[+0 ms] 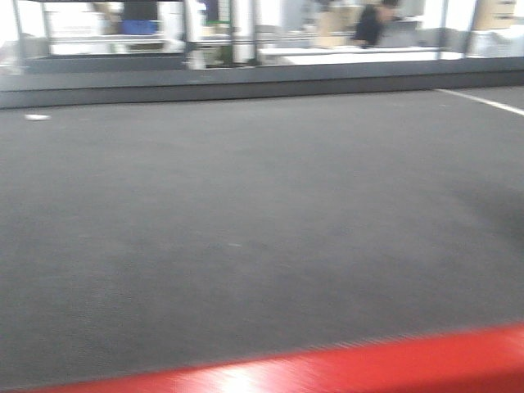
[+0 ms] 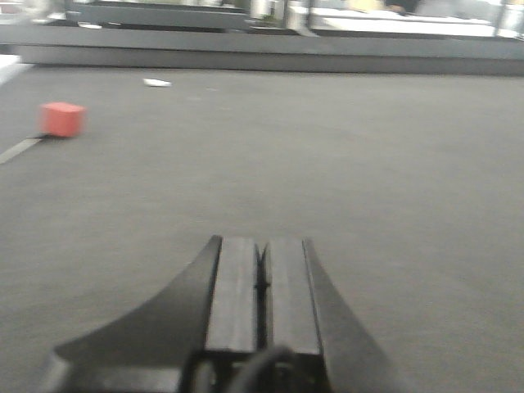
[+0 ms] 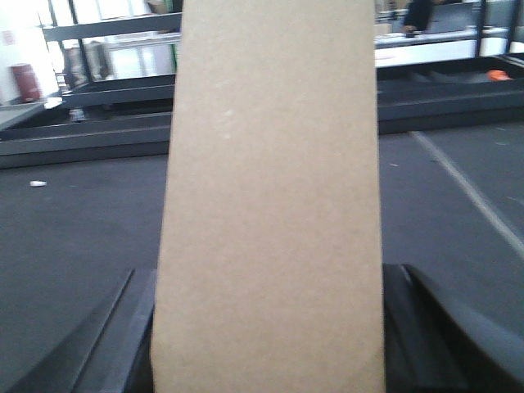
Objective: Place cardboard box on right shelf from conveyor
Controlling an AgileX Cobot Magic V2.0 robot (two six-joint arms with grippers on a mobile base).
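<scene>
The tan cardboard box (image 3: 270,164) fills the middle of the right wrist view, standing tall between the dark fingers (image 3: 123,327) of my right gripper (image 3: 268,274), which is shut on its two sides. Behind and below it lies the dark grey conveyor (image 3: 82,221). My left gripper (image 2: 262,241) hangs low over the conveyor belt (image 2: 368,164) with its pads pressed together and nothing between them. The front view shows only the wide belt (image 1: 246,205); neither gripper nor the box appears there. The right shelf is out of view.
A small red block (image 2: 63,119) sits on the belt at far left, with a white scrap (image 2: 155,82) beyond it. A dark rail (image 1: 246,82) bounds the belt's far side. A red bar (image 1: 368,364) crosses the near edge. A white line (image 3: 467,188) runs along the right.
</scene>
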